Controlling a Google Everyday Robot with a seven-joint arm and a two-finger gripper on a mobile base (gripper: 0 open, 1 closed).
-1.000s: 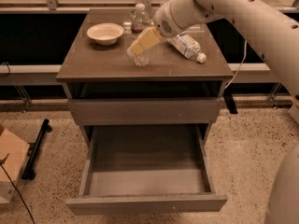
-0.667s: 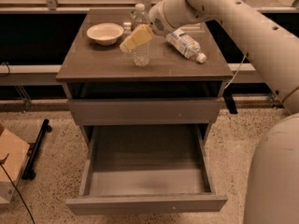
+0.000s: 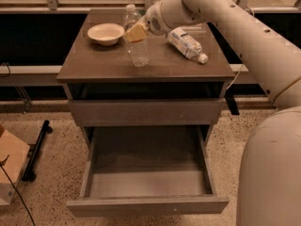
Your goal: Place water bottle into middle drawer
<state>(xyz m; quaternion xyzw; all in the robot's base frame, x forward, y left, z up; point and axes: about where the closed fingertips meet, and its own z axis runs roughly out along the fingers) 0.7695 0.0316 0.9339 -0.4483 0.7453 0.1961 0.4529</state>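
Gripper (image 3: 137,32) sits against the shoulder of the upright slim clear plastic water bottle (image 3: 139,51) on the brown cabinet top (image 3: 94,65); whether it has hold cannot be told. No writing on the bottle is readable. White arm (image 3: 225,18) slants in from the right. Wide grey middle drawer (image 3: 146,185) stands open below.

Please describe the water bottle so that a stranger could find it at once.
On the cabinet top, between the bowl and a lying bottle, stands the water bottle. The gripper is at its upper part. It alone is upright, slim and clear; the other wears a white-and-blue label.
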